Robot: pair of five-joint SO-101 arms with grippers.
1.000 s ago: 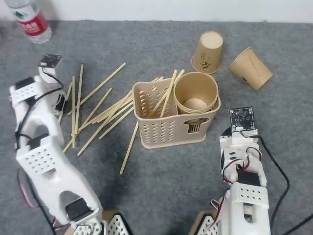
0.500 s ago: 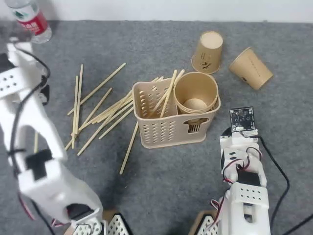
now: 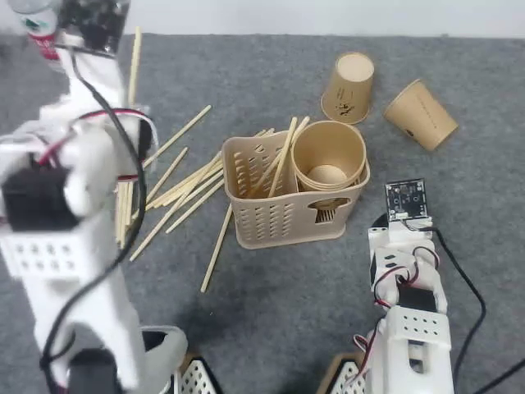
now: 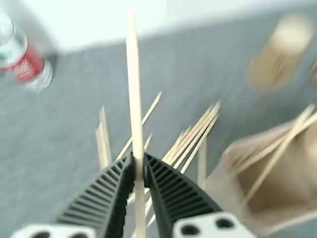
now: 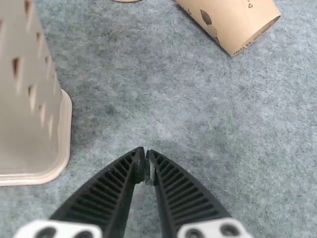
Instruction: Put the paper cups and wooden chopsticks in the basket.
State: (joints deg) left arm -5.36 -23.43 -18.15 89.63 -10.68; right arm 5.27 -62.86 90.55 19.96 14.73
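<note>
My left gripper [image 4: 137,168] is shut on one wooden chopstick [image 4: 132,99], held lifted over the loose chopsticks [image 4: 190,136] on the carpet. From above, that chopstick [image 3: 134,57] sticks out past the raised left arm [image 3: 78,164]. The beige basket [image 3: 271,217] holds several chopsticks and stacked paper cups [image 3: 328,156]. Two more paper cups [image 3: 349,86] [image 3: 420,113] lie behind it. My right gripper [image 5: 145,166] is shut and empty, low over the carpet beside the basket wall [image 5: 29,99], with one lying cup [image 5: 230,20] beyond it.
A plastic bottle [image 4: 27,64] with a red label stands at the back left corner. Several chopsticks [image 3: 176,189] lie spread left of the basket, one [image 3: 217,246] by its front corner. Grey carpet covers the table; a white wall runs along the back.
The left arm has risen from the carpet at the left and swung up toward the camera with one chopstick in its gripper. The right arm has not moved.
</note>
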